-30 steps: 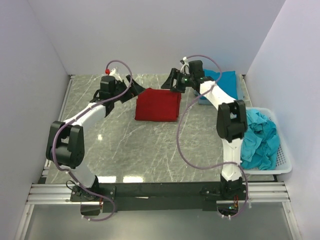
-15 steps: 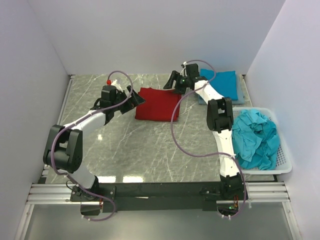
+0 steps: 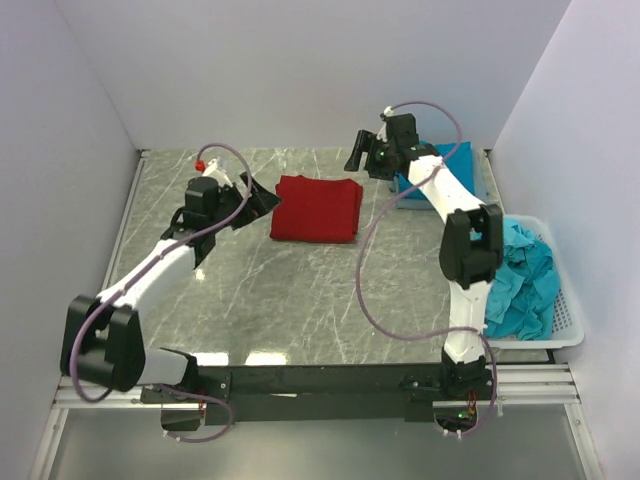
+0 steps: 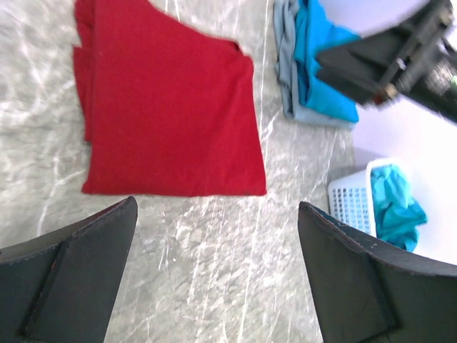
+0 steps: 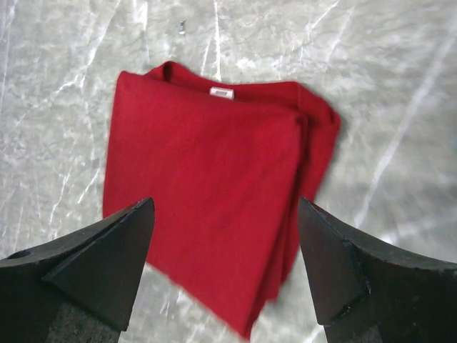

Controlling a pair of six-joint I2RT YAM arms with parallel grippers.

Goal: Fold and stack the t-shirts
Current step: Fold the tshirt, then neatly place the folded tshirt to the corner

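Observation:
The deep red t-shirt point(image 3: 317, 208) lies folded flat on the marble table; it also shows in the left wrist view point(image 4: 168, 107) and in the right wrist view point(image 5: 214, 193), where its small white neck label point(image 5: 221, 93) faces up. My left gripper point(image 3: 258, 196) is open and empty just left of it. My right gripper point(image 3: 358, 155) is open and empty, raised above its far right corner. A folded teal-blue t-shirt stack point(image 3: 452, 170) lies at the back right point(image 4: 314, 64). More teal-blue t-shirts point(image 3: 522, 278) lie crumpled in the basket.
The white mesh basket point(image 3: 566, 320) stands at the right edge of the table, also seen in the left wrist view point(image 4: 348, 204). Walls close in the table at the left, back and right. Bare marble point(image 3: 300, 290) spreads in front of the red shirt.
My left gripper has drawn back left, off the red shirt's edge. My right gripper has pulled back toward the far right. The red shirt lies still.

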